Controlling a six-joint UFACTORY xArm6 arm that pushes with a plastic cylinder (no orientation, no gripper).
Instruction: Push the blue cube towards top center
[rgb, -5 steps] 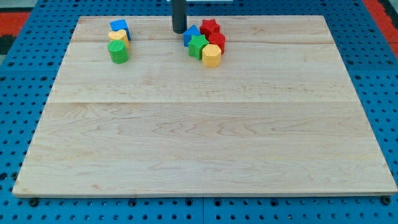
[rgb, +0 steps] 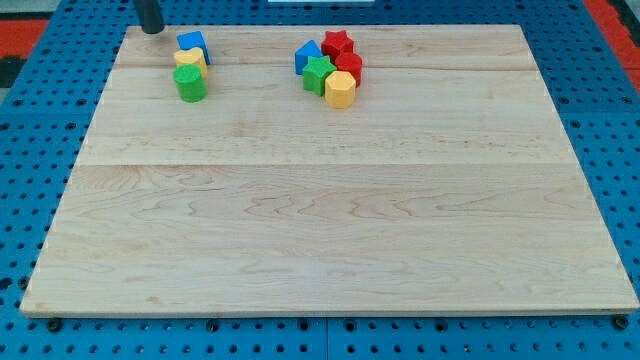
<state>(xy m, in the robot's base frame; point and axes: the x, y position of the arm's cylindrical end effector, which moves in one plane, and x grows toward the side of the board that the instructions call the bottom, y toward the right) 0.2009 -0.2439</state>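
My tip (rgb: 150, 30) is now standing at the table's (rgb: 320, 220) top-left corner, having left the central cluster; it is sitting just left of the blue cube (rgb: 192, 43), apart from it; the cube is resting unmoved above the yellow block (rgb: 188, 60) and green cylinder (rgb: 190, 84); the rod is carrying no jaws.

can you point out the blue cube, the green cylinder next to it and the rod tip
blue cube (rgb: 191, 42): camera view, its top face
green cylinder (rgb: 190, 84): camera view, its front side
my tip (rgb: 150, 30): camera view, rod's lower end, left of the blue cube
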